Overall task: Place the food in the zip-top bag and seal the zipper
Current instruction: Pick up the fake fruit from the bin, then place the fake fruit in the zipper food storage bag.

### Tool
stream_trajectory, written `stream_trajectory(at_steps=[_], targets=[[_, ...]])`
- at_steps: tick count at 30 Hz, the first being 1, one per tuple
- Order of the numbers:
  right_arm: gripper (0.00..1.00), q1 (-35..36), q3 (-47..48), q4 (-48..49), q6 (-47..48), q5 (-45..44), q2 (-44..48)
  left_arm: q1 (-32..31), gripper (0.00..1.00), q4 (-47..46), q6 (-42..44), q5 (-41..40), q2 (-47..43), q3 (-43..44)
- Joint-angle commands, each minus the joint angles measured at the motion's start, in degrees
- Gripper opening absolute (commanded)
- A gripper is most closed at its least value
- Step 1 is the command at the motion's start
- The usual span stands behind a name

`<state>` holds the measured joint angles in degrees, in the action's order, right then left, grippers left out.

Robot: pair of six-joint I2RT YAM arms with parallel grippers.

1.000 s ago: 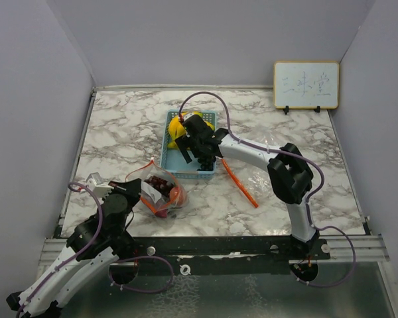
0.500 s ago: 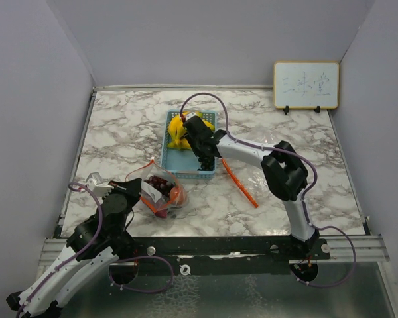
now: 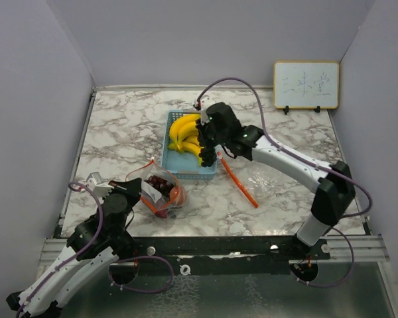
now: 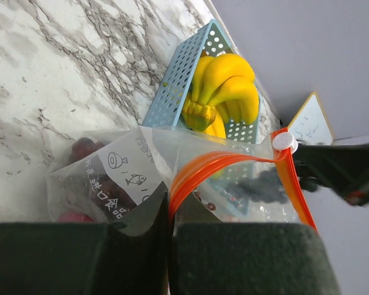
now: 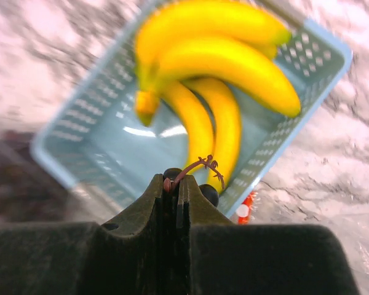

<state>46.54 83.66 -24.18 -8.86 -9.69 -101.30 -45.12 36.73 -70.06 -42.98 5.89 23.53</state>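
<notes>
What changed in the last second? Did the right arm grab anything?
The right gripper rose out of the basket, shut on the stem of the grape cluster, as its elbow swung out right; the bananas are now uncovered. The left gripper still pinches the rim of the zip-top bag. Bag, basket and bananas stayed put.

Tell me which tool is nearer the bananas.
Right. The right tool hangs just beside the bananas, shut on the grape cluster; the left tool is well away, near-left, pinching the zip-top bag.
</notes>
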Motion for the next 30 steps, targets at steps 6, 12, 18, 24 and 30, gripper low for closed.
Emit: stream_trajectory(at_steps=[6, 12, 18, 24, 30], targets=[[0.03, 3.1, 3.39, 5.0, 0.09, 24.16, 18.18, -0.07, 0.0, -1.49, 0.01, 0.21, 2.46, -0.13], [0.03, 5.13, 2.96, 11.36, -3.04, 35.37, 20.29, -0.05, 0.0, -5.34, 0.76, 2.04, 5.1, 0.24], [0.02, 7.47, 1.35, 18.95, -6.17, 41.0, 18.37, -0.1, 0.0, -6.23, 1.91, 2.62, 7.69, 2.31], [0.02, 9.46, 1.52, 23.99, -7.51, 42.16, 15.41, -0.12, 0.0, -6.66, 1.95, 2.75, 6.98, 2.15], [0.03, 10.86, 0.02, 26.65, -9.35, 42.41, 11.42, -0.12, 0.0, -6.45, 1.85, 2.74, 6.19, 2.17]])
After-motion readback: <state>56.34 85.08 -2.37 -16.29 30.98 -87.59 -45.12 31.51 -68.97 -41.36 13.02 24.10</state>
